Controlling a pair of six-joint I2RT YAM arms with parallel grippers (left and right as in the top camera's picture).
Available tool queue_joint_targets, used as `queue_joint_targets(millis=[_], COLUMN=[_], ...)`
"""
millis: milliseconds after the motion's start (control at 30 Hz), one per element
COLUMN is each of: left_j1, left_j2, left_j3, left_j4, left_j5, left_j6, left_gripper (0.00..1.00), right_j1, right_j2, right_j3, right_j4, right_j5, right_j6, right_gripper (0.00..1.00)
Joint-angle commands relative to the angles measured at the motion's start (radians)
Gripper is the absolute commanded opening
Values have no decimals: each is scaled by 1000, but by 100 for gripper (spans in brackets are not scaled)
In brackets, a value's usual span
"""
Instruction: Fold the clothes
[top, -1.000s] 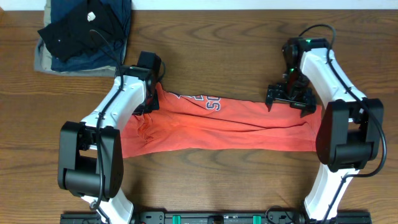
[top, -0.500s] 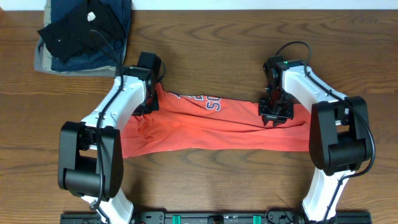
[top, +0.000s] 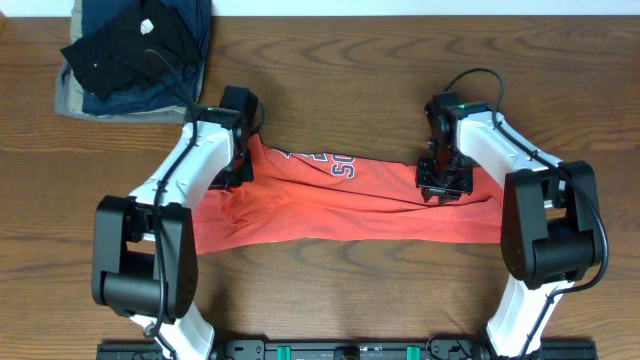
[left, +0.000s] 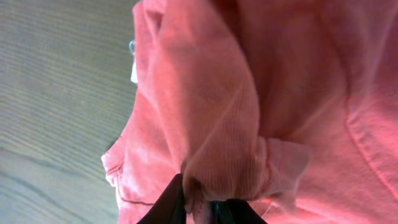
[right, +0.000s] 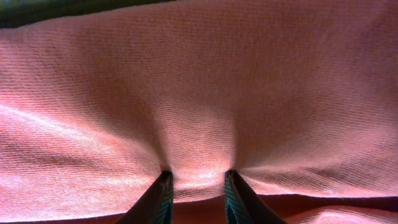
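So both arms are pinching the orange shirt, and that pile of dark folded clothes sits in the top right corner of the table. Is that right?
Not quite: the overhead view shows the pile of dark folded clothes in the top left corner of the table, not the top right. Both arms' jaws do pinch the orange shirt.

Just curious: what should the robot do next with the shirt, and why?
The left hand and right hand each pinch the orange T-shirt near its far edge, so probably lift the left hand and move it off to the left while the right hand stays in place.
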Motion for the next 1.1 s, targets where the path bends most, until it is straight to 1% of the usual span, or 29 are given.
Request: queue_joint_targets(millis=[0, 500, 567, 600, 800, 900, 967, 1067], left_j1=[34, 255, 274, 277, 241, 186, 142, 79], left_j2=[-47, -76, -87, -95, -228, -309, -333, -324], left_j3=[21, 22, 27, 27, 28, 28, 28, 21], left_j4=[-11, -44, -59, -60, -27, 18, 48, 85], left_j5=[-21, -18, 15, 39, 137, 275, 348, 376], left_j6=[-9, -14, -25, -24, -20, 31, 37, 36], left_gripper=[17, 17, 7, 6, 6, 6, 6, 6], right_j1=[-1, -2, -2, -3, -3, -5, -5, -5], right_j2=[48, 48, 48, 48, 48, 48, 48, 48], right_j3=[-40, -40, -40, -40, -40, -40, -40, -40], right_j4=[32, 24, 22, 22, 24, 24, 27, 32], right_j5=[7, 7, 7, 7, 6, 6, 5, 2], right_j6=[14, 14, 14, 14, 14, 14, 15, 27], right_gripper=[27, 27, 26, 27, 27, 27, 27, 27])
